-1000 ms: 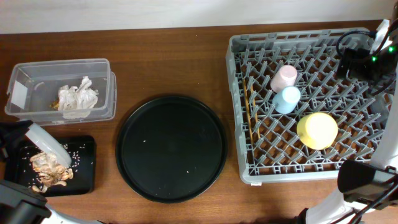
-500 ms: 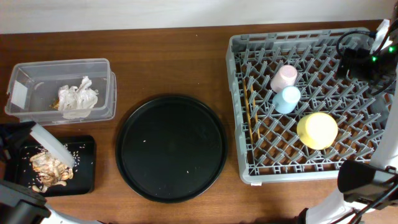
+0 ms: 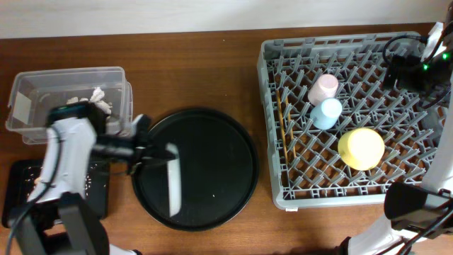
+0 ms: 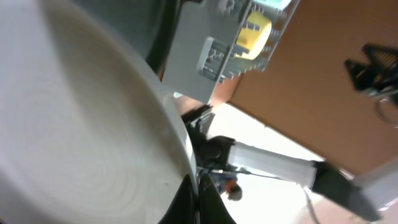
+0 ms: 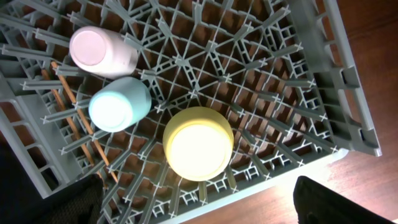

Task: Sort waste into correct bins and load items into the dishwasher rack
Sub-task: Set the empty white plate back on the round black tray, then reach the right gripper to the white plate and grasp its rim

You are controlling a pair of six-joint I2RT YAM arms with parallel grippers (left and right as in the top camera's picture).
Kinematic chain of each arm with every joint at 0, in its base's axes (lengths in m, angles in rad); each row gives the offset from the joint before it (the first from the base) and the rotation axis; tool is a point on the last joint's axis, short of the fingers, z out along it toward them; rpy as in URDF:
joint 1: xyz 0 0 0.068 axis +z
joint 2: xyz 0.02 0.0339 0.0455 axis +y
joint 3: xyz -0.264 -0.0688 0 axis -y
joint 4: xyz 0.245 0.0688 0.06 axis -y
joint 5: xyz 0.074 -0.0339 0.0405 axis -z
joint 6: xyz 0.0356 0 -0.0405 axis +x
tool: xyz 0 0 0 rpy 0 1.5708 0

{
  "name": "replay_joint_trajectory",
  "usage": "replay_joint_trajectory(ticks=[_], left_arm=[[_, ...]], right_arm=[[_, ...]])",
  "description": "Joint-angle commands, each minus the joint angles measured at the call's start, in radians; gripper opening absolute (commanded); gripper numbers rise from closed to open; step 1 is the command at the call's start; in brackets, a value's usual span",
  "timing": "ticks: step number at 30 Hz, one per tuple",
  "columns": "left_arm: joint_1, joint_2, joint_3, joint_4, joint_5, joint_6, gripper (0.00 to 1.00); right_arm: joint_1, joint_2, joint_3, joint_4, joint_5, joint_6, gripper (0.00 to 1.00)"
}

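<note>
My left gripper (image 3: 151,151) is shut on the rim of the round grey-white plate (image 3: 173,183) and holds it edge-on over the large round black tray (image 3: 219,177). In the left wrist view the plate (image 4: 81,124) fills the left side, with the jaws (image 4: 199,200) pinching its rim. The grey dishwasher rack (image 3: 269,85) holds the pink cup (image 3: 323,88), blue cup (image 3: 327,113), yellow-green bowl (image 3: 361,148) and chopsticks (image 3: 285,127). My right gripper (image 3: 412,69) hovers open over the rack's far right corner. Its wrist view shows the bowl (image 5: 198,143) between the spread fingers (image 5: 199,194).
The clear box (image 3: 42,81) at the far left holds white napkins (image 3: 99,95). The shallow black tray (image 3: 18,195) lies in front of it, largely covered by my left arm, so the food scraps are mostly hidden. The rack (image 4: 205,56) shows in the left wrist view.
My left arm has swung right from the shallow black tray to above the round black tray, carrying the plate. The right arm has not moved.
</note>
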Motion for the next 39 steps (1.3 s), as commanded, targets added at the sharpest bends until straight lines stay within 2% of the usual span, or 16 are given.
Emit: replay_joint_trajectory(ticks=[1,3,6,9,10,12,13,19,23,26,30,33,35,36,37,39], left_arm=[[-0.138,-0.026,-0.005,0.205,-0.035,-0.245,0.01],[-0.200,-0.026,-0.005,0.340,-0.227,-0.399,0.01],[-0.352,-0.026,-0.005,0.482,-0.766,-0.581,0.01],[-0.482,-0.025,-0.005,0.532,-0.929,-0.584,0.01],[-0.522,-0.025,-0.005,0.549,-0.959,-0.584,0.25],[-0.575,-0.025,-0.005,0.568,-0.990,-0.583,0.87],[-0.579,-0.025,-0.003,0.568,-0.989,-0.583,0.91],[-0.516,-0.097,0.146,0.388,-1.056,-0.579,0.92],[-0.282,-0.205,0.301,0.200,-1.193,-0.580,0.99],[-0.034,-0.267,0.304,0.154,-1.192,-0.579,0.99],[0.138,-0.269,0.302,0.105,-1.163,-0.579,0.99],[0.171,-0.269,0.302,0.103,-1.166,-0.579,0.99],[0.171,-0.269,0.302,0.103,-1.166,-0.579,0.99],[0.171,-0.269,0.302,0.103,-1.166,-0.579,0.99],[0.171,-0.269,0.302,0.103,-1.166,-0.579,0.99],[0.171,-0.269,0.302,0.103,-1.166,-0.579,0.99]], right_arm=[[-0.003,-0.001,-0.001,-0.005,0.012,0.006,0.98],[-0.003,-0.001,-0.001,-0.005,0.012,0.006,0.98],[-0.003,-0.001,-0.001,-0.005,0.012,0.006,0.98],[-0.003,-0.001,-0.001,-0.005,0.012,0.006,0.98],[-0.003,-0.001,-0.001,-0.005,0.012,0.006,0.98],[-0.003,-0.001,-0.001,-0.005,0.012,0.006,0.98],[-0.003,-0.001,-0.001,-0.005,0.012,0.006,0.99],[-0.003,-0.001,-0.001,-0.005,0.012,0.006,0.98],[-0.003,-0.001,-0.001,-0.005,0.012,0.006,0.98],[-0.003,-0.001,-0.001,-0.005,0.012,0.006,0.98],[-0.003,-0.001,-0.001,0.050,0.007,0.008,0.98],[-0.003,-0.001,-0.001,0.148,-0.202,0.040,0.98],[-0.003,-0.001,-0.001,0.138,-0.410,0.075,0.98],[-0.002,-0.001,-0.001,0.138,-0.602,0.069,0.98],[0.019,0.001,-0.003,0.129,-0.823,-0.051,0.98],[0.096,0.001,-0.003,0.102,-0.924,-0.196,0.98]])
